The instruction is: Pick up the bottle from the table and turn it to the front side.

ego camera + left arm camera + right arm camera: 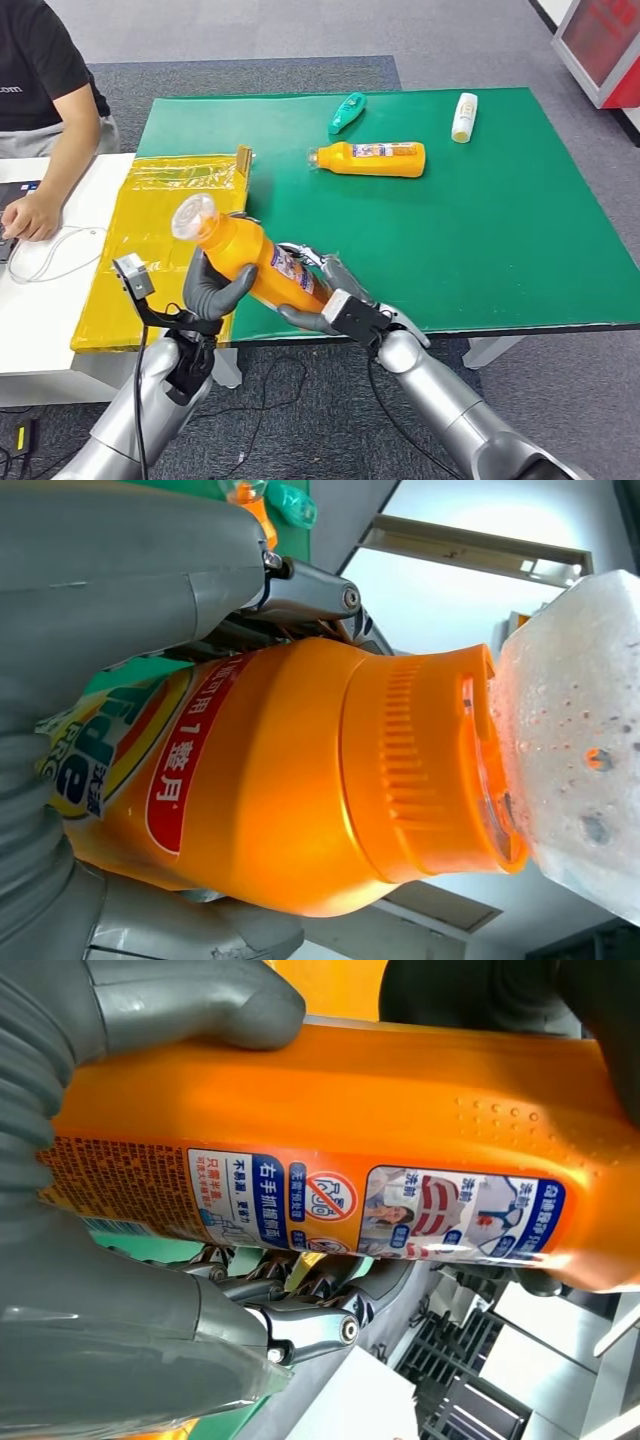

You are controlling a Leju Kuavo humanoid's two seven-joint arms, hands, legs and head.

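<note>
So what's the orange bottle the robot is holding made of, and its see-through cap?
The orange detergent bottle looks like smooth, glossy plastic: it shines and has moulded ridges at the neck. Its clear cap seems to be transparent plastic, cloudy with droplets inside. Both hands, left and right, hold it.

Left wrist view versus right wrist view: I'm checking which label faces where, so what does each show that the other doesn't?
Left wrist alone: the orange ribbed cap, the clear foamy measuring cup over it, and the bottle's red-and-yellow brand label. Right wrist alone: the blue-and-white instruction label with small pictures. Both: the orange plastic detergent bottle gripped by the grey thumbs of the left hand and the right hand.
</note>
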